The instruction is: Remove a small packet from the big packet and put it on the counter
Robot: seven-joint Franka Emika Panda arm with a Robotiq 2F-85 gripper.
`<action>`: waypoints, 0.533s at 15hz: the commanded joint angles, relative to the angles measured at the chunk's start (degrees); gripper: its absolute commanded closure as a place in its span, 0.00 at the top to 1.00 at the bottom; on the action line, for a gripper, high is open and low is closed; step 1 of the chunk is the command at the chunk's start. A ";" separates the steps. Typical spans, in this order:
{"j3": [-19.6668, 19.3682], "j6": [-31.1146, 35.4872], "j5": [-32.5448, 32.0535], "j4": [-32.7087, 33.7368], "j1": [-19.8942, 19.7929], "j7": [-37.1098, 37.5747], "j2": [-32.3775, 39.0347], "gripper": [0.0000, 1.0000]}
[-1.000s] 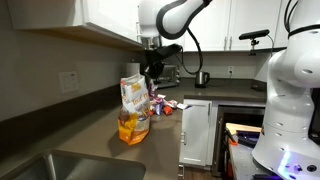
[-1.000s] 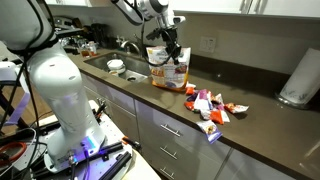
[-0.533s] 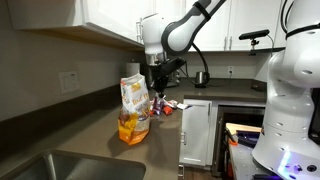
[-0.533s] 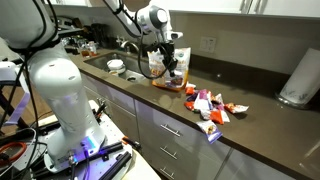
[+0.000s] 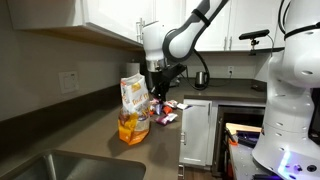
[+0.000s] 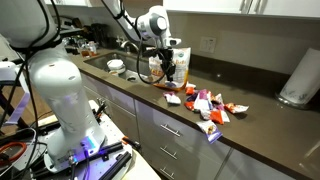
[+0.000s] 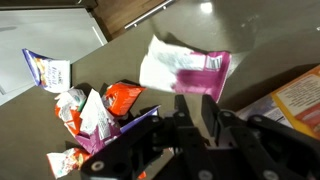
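The big packet (image 5: 131, 108), white on top and orange-yellow below, stands upright on the dark counter (image 5: 95, 140); it shows in both exterior views (image 6: 158, 67) and at the right edge of the wrist view (image 7: 301, 98). My gripper (image 5: 157, 97) hangs beside it, just above the counter (image 6: 262, 118). In the wrist view the gripper (image 7: 196, 112) is opening and has let go of a small white-and-purple packet (image 7: 185, 70) over the counter (image 7: 120, 55). A pile of small packets (image 6: 209, 105) lies further along the counter, also in the wrist view (image 7: 92, 112).
A steel sink (image 5: 58, 165) lies at one end of the counter, with a white bowl (image 6: 116, 66) in it. A paper towel roll (image 6: 298, 78) stands at the other end. A kettle (image 5: 201, 77) is at the back. White cabinets hang above.
My gripper has come down from the top of the big packet, carrying the small packet, and has now let it go low over the counter.
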 commanded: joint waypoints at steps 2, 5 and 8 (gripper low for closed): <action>0.08 -6.56 2.33 3.00 0.71 -2.03 -3.52 0.60; 0.49 -14.97 6.06 6.35 1.38 -4.50 -6.58 0.79; 0.81 -22.88 10.27 9.84 1.95 -8.24 -9.23 0.98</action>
